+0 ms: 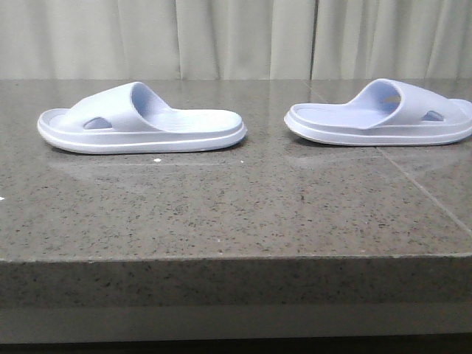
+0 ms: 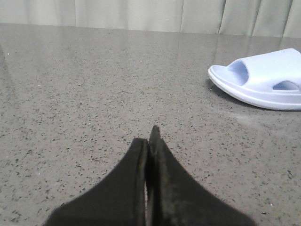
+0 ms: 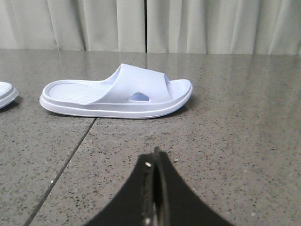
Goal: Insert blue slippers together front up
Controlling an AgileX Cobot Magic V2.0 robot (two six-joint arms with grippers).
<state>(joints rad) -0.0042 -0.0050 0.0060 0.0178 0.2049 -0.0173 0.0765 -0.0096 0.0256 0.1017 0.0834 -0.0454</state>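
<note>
Two blue slippers are counted on the table (image 1: 236, 221) in the front view — left slipper (image 1: 141, 119) and right slipper (image 1: 381, 113), soles down, heels facing each other, well apart. No arm is seen there. Only the wrist views show the grippers: left gripper (image 2: 151, 141) and right gripper (image 3: 156, 162), each with fingers pressed together, nothing held, low over the stone, short of its slipper.
</note>
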